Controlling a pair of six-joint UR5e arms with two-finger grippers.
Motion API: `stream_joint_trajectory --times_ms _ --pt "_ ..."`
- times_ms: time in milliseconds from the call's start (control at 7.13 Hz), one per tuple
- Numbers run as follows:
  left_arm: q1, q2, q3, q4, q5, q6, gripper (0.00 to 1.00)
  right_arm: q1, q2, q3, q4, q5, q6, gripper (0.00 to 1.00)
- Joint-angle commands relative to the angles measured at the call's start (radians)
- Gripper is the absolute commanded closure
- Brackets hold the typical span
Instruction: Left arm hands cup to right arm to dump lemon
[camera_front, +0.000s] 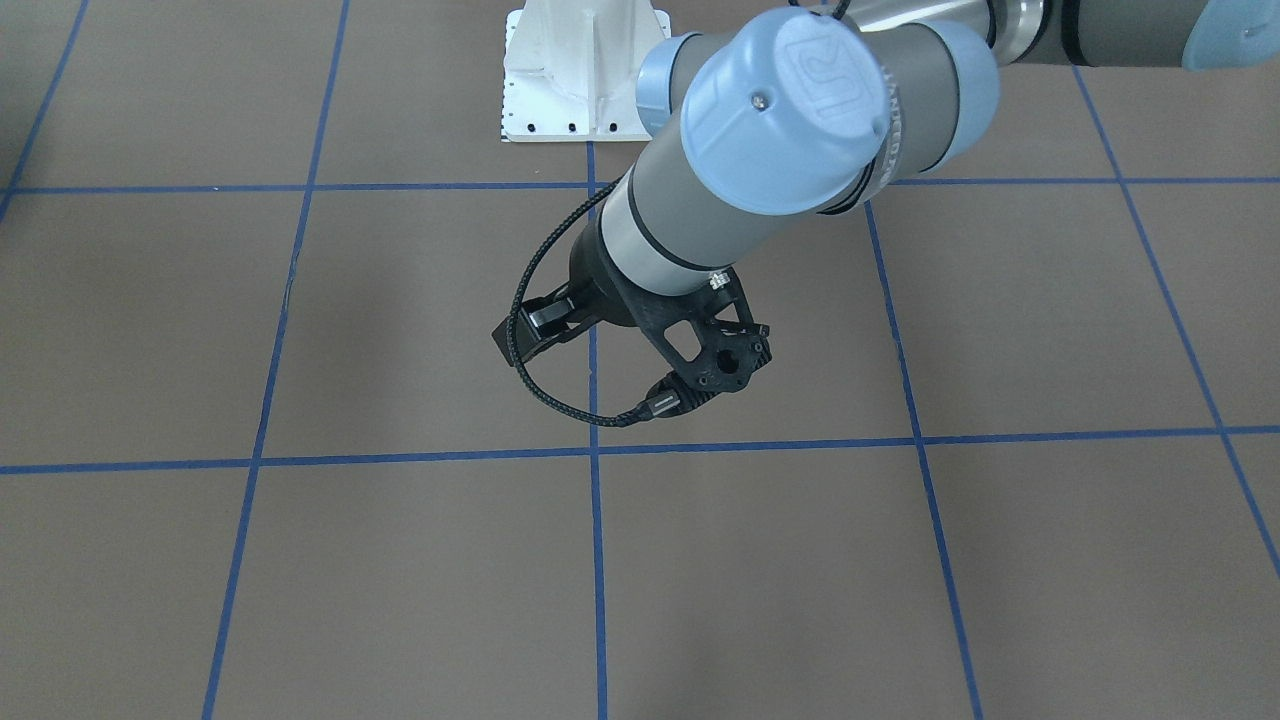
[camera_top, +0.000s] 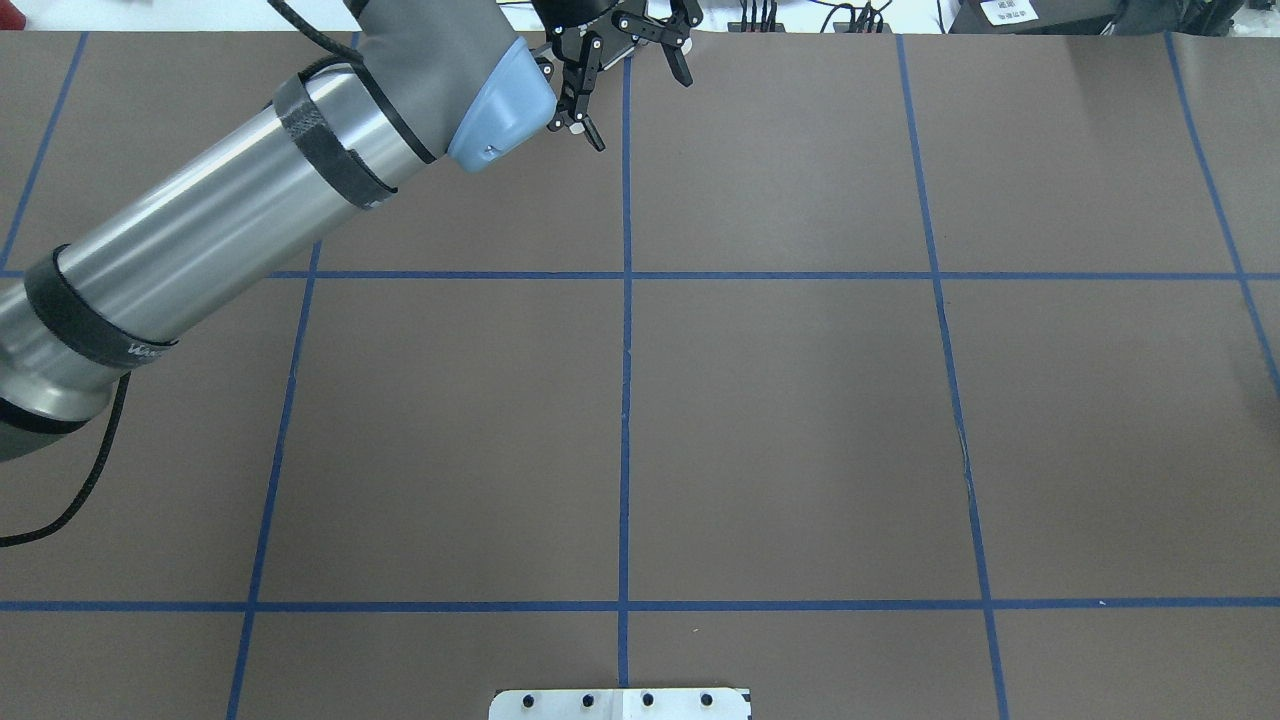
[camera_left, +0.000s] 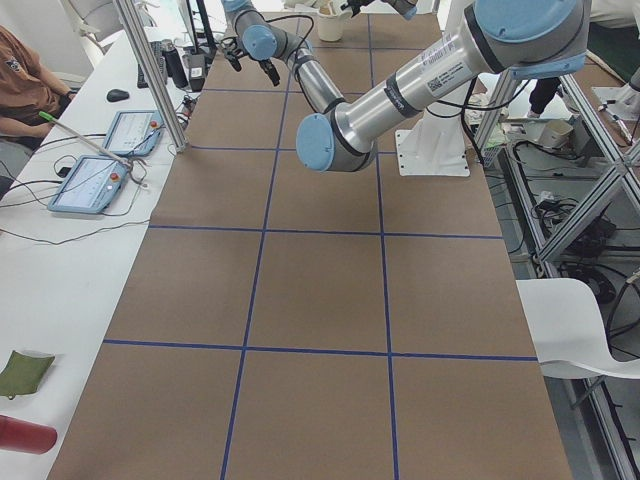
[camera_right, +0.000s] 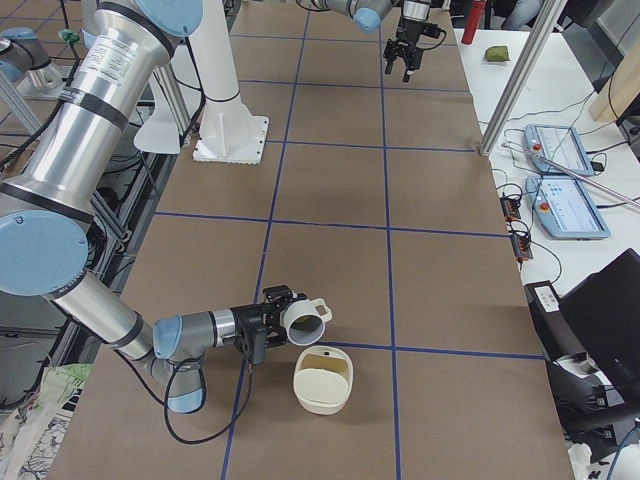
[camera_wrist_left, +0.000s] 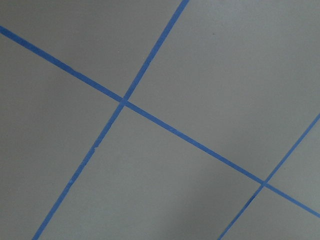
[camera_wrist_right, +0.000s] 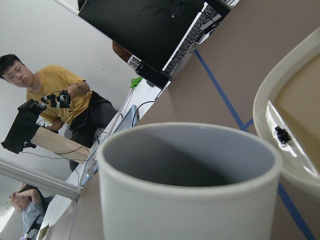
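Right up against the right wrist camera the cup is seen, grey inside, and no lemon can be made out in the bit of interior on show, or in any other view tbh. From the right end of the desk the cup is seen tipped on its side at the right gripper, mouth turned outward, just beside and slightly above a cream bowl. That gripper is actually clamped on the cup.

What could go wrong, as a guess:
- If the lemon is in there, it could be dumped past the bowl's rim, since the mouth doesn't look centred over the bowl. On a flat desk it would probably be lost to rolling.
- The bowl could be knocked or shoved by the cup's lip, given how close the two are.
- A smooth mug held sideways could be let slip if the grip is light.

The left gripper is parked well apart from all this, at the far edge of the desk, fingers spread and nothing held.

The desk is covered in plain brown sheet, marked into squares by blue tape lines. Left to right in the right-end view: a white pedestal, the open desk, then teach pendants laid on a white side bench. In the wrist view an operator in a yellow shirt is seated at left, with a keyboard and a dark monitor further along.
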Motion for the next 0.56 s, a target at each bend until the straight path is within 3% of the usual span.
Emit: stream_joint_trajectory --times_ms 0,280,421 --pt "-0.001 -0.005 0.001 0.0 0.008 0.005 0.0 0.089 0.013 -0.006 0.001 0.072 0.19 0.92" --pt "-0.001 -0.013 0.001 0.0 0.02 0.005 0.0 0.347 0.126 -0.116 -0.002 0.324 0.322 0.92" --pt "0.0 -0.017 0.001 0.0 0.022 0.005 0.0 0.391 0.16 -0.147 -0.002 0.369 0.391 0.92"
